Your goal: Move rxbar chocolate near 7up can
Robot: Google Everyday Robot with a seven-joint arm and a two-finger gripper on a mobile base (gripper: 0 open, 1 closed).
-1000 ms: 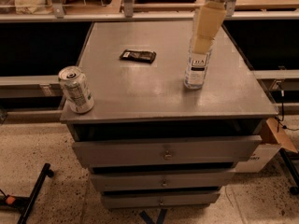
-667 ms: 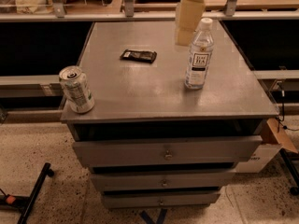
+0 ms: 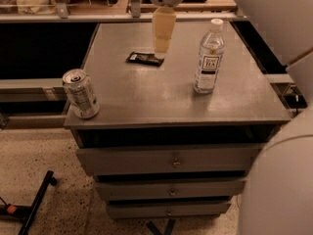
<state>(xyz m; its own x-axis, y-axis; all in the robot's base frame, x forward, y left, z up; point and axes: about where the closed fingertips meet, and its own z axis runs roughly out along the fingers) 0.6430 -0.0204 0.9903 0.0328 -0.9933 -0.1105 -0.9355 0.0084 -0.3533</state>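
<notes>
1. The rxbar chocolate (image 3: 145, 58) lies flat on the cabinet top (image 3: 146, 99), upper middle of the frame, not yet lifted.
2. The gripper (image 3: 160, 48) hangs just over the bar's right end; whether it is open or closed cannot be told.
3. The 7up can (image 3: 80, 94) stands at centre left, well apart from the bar, so the whole move is left.
4. Counted: one bar, one can, one water bottle (image 3: 209, 57), three drawers (image 3: 172, 161).
</notes>
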